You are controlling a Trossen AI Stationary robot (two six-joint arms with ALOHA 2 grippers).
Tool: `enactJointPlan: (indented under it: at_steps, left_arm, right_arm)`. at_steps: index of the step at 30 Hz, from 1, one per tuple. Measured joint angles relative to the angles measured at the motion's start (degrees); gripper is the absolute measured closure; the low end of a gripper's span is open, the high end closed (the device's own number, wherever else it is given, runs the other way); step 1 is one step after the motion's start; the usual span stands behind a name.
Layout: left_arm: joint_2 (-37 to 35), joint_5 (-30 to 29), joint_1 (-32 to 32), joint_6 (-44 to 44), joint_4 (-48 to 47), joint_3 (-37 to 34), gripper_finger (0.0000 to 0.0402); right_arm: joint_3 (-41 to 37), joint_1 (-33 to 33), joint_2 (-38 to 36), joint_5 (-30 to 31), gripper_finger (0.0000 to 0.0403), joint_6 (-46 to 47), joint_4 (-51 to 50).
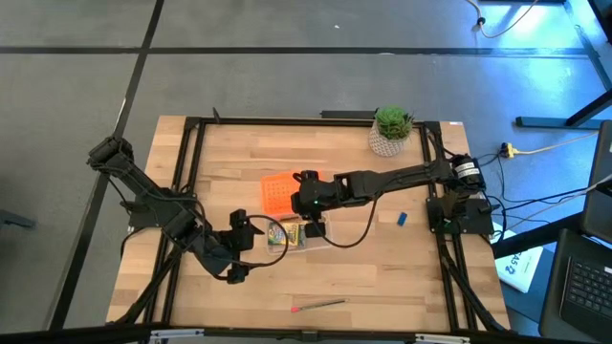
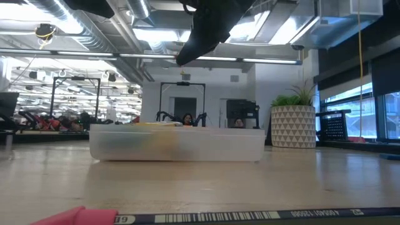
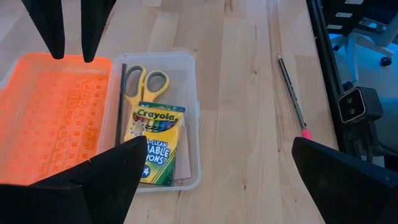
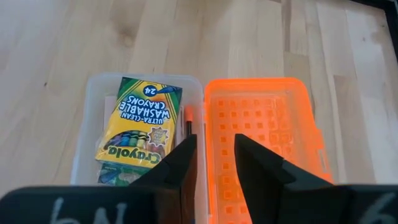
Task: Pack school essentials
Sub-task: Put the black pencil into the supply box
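Note:
The clear case [image 3: 186, 74] lies open in the middle of the table, its orange lid [image 3: 56, 118] flat beside it. Inside lie the yellow-handled scissors [image 3: 144, 84], the green-and-yellow crayon box [image 4: 142, 118], a dark red-tipped pen [image 4: 188, 118] along the lid-side wall, and a pink pad [image 3: 185, 158] under the crayon box. My right gripper [image 4: 214, 143] hangs above the seam between case and lid, slightly open with nothing between its fingers. My left gripper [image 3: 217, 146] waits wide open near the case's left end. A red-tipped pencil [image 1: 320, 306] and a tiny blue piece [image 1: 403, 219] lie on the table.
A small potted plant [image 1: 390, 129] stands at the table's far edge, right of the middle. A black frame rail [image 3: 323, 56] runs along the table's near edge, just beyond the pencil. Bare wood lies between the case and the pencil.

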Motion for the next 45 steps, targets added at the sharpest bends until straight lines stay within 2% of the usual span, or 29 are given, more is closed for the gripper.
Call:
enactJointPlan:
  at_steps: [6, 11, 19, 23, 29, 37, 45]
  left_arm:
    - [0.0, -0.02, 0.0, 0.0, 0.0, 0.0, 0.0007]
    - [0.01, -0.02, 0.0, -0.04, -0.03, 0.0, 0.0007]
    - [0.02, 0.07, -0.11, -0.09, -0.31, 0.0, 0.0007]
    - [0.98, 0.24, -1.27, -0.24, 0.67, 0.0, 0.0007]
    - [7.49, 0.5, -3.26, 0.43, 4.47, -0.04, 0.0007]
    - [17.13, 0.46, -3.41, -0.38, 14.02, -0.04, 0.0007]
    - [24.3, 0.58, -3.43, -0.76, 22.38, -0.04, 0.0007]
  right_arm:
    - [0.0, 0.79, -0.24, 0.0, 0.0293, -5.2, -1.16]
    - [0.15, 5.59, -1.36, -0.75, 0.0293, -10.31, -2.89]
    - [0.11, 12.53, -1.49, -6.06, 0.0293, -5.63, -3.17]
    - [0.11, 15.52, -1.51, -6.11, 0.0293, -1.18, -2.57]
    - [0.11, 19.57, -1.51, -4.99, 0.0293, 4.01, -2.47]
    - [0.09, 23.43, -1.97, 3.37, 0.0293, 5.64, -2.73]
    - [0.07, 25.16, -2.48, 3.67, 0.0293, 8.06, -4.45]
